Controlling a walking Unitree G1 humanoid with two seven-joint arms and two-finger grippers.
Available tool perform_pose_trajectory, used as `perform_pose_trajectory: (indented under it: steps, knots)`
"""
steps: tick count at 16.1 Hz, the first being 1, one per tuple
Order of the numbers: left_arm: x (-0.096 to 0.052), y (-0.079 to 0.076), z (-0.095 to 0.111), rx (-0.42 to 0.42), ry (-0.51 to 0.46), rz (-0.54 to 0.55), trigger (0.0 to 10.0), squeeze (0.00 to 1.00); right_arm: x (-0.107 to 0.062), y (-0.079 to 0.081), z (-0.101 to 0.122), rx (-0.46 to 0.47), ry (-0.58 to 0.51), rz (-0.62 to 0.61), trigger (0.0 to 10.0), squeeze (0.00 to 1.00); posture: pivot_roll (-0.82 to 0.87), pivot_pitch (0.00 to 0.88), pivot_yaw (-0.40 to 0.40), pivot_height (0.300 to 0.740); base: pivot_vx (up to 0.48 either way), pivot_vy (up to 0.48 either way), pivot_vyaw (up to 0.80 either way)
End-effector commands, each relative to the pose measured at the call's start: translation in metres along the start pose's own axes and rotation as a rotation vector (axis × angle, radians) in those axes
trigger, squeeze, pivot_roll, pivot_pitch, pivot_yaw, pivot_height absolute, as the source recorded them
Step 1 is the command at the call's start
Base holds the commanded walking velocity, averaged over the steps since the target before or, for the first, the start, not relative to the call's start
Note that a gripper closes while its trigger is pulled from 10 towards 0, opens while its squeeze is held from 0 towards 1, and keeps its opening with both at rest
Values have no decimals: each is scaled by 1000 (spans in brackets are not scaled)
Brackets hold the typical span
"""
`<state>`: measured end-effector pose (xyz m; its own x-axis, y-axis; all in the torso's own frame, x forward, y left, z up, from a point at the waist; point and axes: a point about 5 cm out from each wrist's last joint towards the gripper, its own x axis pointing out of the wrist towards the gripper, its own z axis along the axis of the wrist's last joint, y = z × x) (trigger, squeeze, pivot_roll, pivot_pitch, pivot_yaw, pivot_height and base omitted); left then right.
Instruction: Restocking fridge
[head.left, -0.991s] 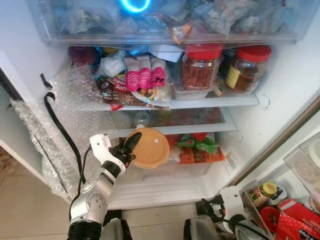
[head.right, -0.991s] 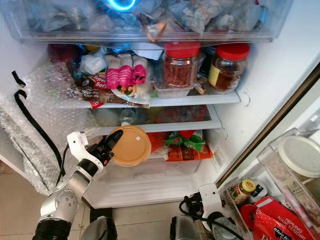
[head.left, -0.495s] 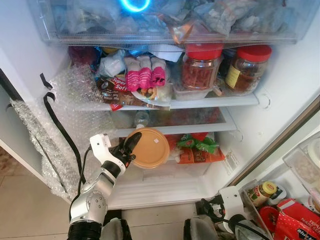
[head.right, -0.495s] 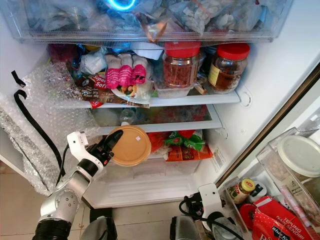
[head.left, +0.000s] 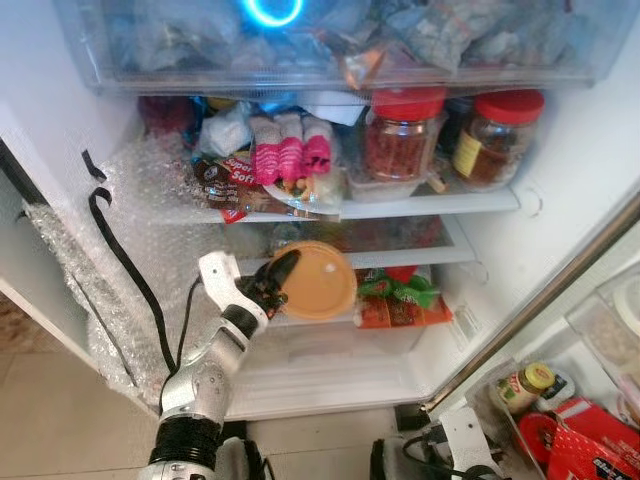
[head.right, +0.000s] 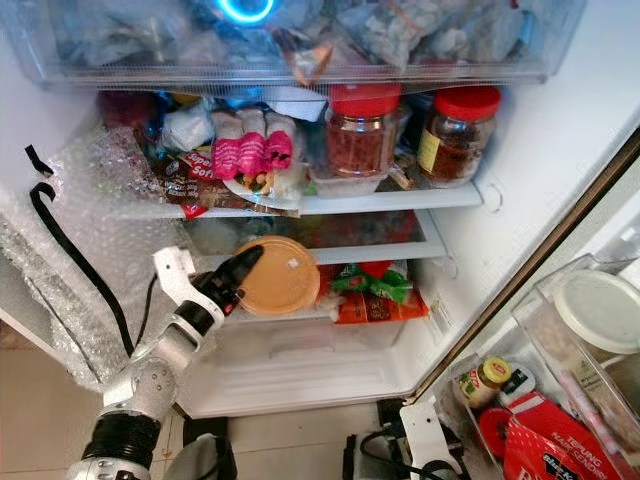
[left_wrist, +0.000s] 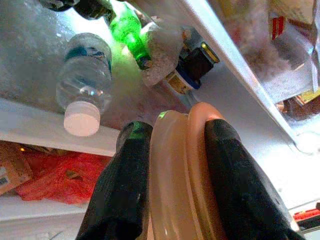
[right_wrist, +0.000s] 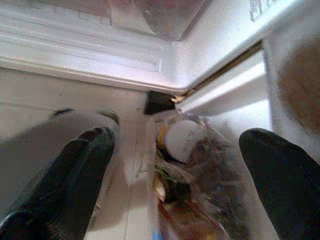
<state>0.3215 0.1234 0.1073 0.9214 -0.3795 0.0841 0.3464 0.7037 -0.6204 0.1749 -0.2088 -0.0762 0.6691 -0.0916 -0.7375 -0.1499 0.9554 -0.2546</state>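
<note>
since a second ago i've raised the left gripper (head.left: 283, 279), clenched on the tan lidded container (head.left: 318, 280), up to the middle shelf (head.left: 440, 256). it's at the shelf's front edge, not yet set down, so pushing in and letting go remain. my left wrist view adds a water bottle (left_wrist: 85, 80) lying behind. right gripper (right_wrist: 175, 165) hangs idle, fingers spread.

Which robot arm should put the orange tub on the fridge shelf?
The left. Its gripper already pinches the orange tub right at the shelf. The right gripper hangs open, low by the door.
</note>
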Motion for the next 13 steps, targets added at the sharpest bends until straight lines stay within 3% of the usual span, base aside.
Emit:
perform_pose_trajectory:
  steps: [1, 4, 7, 9, 13]
  knots:
    - [-2, 3, 0, 3, -1, 5, 10000, 0, -10, 5, -35, -21, 137, 17, 10000, 0, -191, 69, -8, 640, 0, 0, 0]
    - [0, 3, -1, 2, -9, -3, 10000, 0, -8, 2, -34, -27, 118, -16, 10000, 0, -193, 68, -10, 640, 0, 0, 0]
    - [0, 2, 1, 1, -18, -6, 10000, 0, -8, -7, -29, 74, 63, -97, 10000, 0, -187, 71, -12, 640, 0, 0, 0]
    - [-1, 3, 1, 0, -19, -6, 10000, 0, -8, -17, -23, 204, 5, -161, 10000, 0, -189, 73, -10, 640, 0, 0, 0]
    - [0, 3, 1, 1, -19, -9, 10000, 0, -8, -22, -22, 250, -4, -193, 10000, 0, -190, 76, -9, 640, 0, 0, 0]
